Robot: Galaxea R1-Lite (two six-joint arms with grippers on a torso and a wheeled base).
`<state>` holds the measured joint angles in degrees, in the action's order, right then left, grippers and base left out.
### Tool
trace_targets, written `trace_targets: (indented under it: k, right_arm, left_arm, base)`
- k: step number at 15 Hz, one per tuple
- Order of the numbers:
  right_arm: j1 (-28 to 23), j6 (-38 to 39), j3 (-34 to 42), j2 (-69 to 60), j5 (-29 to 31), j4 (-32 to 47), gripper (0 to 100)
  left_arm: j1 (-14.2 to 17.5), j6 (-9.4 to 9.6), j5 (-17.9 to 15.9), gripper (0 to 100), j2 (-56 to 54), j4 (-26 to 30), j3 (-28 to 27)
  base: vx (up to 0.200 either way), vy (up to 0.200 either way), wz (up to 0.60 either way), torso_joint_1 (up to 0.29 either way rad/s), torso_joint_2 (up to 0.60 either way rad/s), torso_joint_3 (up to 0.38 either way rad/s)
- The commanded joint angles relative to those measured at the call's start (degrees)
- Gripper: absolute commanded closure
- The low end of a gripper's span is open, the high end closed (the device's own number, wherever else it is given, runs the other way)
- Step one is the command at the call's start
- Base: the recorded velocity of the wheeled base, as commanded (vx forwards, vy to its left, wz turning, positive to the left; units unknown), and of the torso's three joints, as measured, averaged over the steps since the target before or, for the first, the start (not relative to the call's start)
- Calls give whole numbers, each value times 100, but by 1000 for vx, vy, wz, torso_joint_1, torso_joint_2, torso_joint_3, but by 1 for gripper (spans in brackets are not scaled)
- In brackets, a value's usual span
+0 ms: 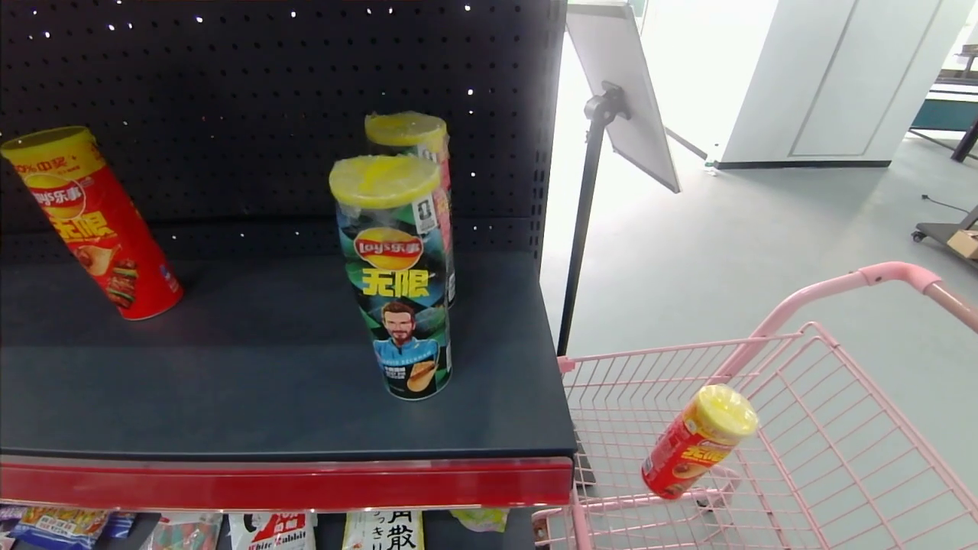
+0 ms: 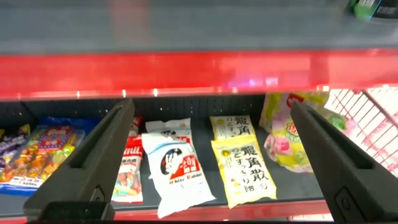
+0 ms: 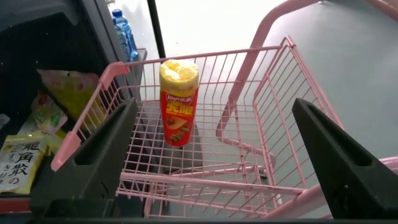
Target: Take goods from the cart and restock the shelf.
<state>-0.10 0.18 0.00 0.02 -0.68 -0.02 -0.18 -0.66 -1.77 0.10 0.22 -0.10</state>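
A red chip can point(image 1: 699, 441) with a yellow lid stands alone in the pink wire cart point(image 1: 649, 351), to the right of the shelf. In the right wrist view my right gripper point(image 3: 214, 106) hangs open above the cart point(image 3: 205, 55), the red can point(image 3: 179, 102) between and beyond its fingers, untouched. On the dark shelf board point(image 1: 229, 382) stand a green chip can point(image 1: 397, 283), a second one point(image 1: 416, 137) behind it, and a red can point(image 1: 92, 221) at the far left. My left gripper point(image 2: 211, 106) is open and empty, low in front of the shelf's red front strip point(image 2: 199, 71).
Below the red strip, a lower shelf holds snack bags point(image 2: 242, 162). A sign on a black pole point(image 1: 611, 99) stands beside the shelf's right end. A water bottle point(image 3: 124, 28) stands by the shelf's side end, left of the cart. The shelf board has free room between the cans.
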Motion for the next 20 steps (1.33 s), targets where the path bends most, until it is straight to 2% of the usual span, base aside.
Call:
trace_targets:
  k: [1, 8, 9, 15, 20]
  right_arm:
    - [1, -1, 0, -2, -2, 2, 0]
    - [1, -9, 0, -2, -2, 2, 0]
    - [1, -9, 0, 6, -2, 2, 0]
    - [1, -9, 0, 6, -2, 2, 0]
    - [1, -9, 0, -2, -2, -6, 0]
  left_arm:
    - [1, -4, 1, 0, 8, -4, 1]
    - [1, -4, 1, 0, 8, -4, 1]
    - [1, -4, 1, 0, 8, -4, 1]
    - [1, -4, 1, 0, 8, -4, 1]
    - [1, -4, 1, 0, 8, -4, 1]
  base:
    - [0, 0, 0, -222, 549, 325]
    - [0, 0, 0, -182, 462, 277]
    - [0, 0, 0, -41, 110, 66]
    - [-200, 0, 0, -7, 24, 15]
    - [0, 0, 0, 0, 0, 0]
